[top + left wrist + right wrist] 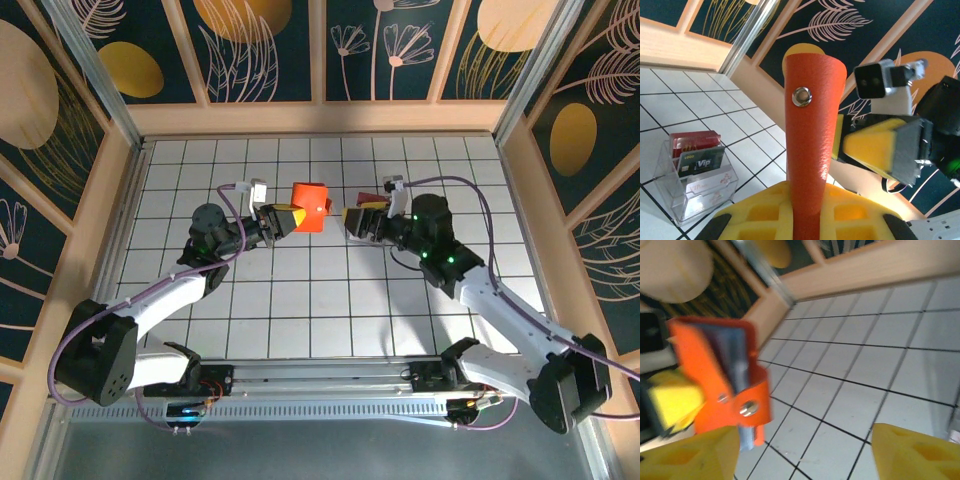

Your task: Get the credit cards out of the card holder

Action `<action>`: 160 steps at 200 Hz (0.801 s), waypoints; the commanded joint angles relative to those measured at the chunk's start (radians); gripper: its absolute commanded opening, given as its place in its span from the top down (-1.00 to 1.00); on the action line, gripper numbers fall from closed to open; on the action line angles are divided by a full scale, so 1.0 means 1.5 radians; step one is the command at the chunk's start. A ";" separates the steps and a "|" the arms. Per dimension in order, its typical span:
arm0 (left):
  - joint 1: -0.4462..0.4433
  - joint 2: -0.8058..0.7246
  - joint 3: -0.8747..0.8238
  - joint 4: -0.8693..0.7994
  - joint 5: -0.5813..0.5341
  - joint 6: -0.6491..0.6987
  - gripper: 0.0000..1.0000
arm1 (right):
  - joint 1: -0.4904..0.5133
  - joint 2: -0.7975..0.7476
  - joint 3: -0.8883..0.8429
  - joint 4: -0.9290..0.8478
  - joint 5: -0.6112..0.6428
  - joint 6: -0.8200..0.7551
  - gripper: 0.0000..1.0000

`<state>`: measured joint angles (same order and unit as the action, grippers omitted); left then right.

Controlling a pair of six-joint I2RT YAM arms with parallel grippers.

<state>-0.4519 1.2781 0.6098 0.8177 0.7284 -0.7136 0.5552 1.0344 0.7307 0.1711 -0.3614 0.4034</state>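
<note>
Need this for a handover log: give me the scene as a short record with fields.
card holder: orange-red, between the two arms, blue-grey inside partly showing in the right wrist view
left gripper: shut on the card holder's end
right gripper: open, facing the card holder, not touching it
clear card box: standing on the tiled table, with a red card and a dark green card inside
cards in the card holder: cannot tell

Left end effector (287, 217) clenched, right (352, 219) spread
</note>
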 commanded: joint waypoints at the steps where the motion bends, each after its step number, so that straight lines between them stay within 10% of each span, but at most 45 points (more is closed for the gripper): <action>1: 0.000 -0.016 0.037 0.036 0.030 -0.015 1.00 | -0.002 -0.012 -0.022 0.105 -0.093 -0.006 -0.52; 89: 0.000 -0.036 0.018 0.063 0.034 -0.052 1.00 | 0.070 0.152 0.069 0.169 -0.111 -0.031 -0.58; 160: 0.000 -0.053 0.010 0.081 0.059 -0.059 1.00 | 0.013 0.116 0.007 0.314 -0.172 0.041 -0.08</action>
<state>-0.4480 1.2312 0.6308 0.8371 0.7551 -0.7815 0.6266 1.2633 0.7830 0.4767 -0.5709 0.3981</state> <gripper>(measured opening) 0.108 0.580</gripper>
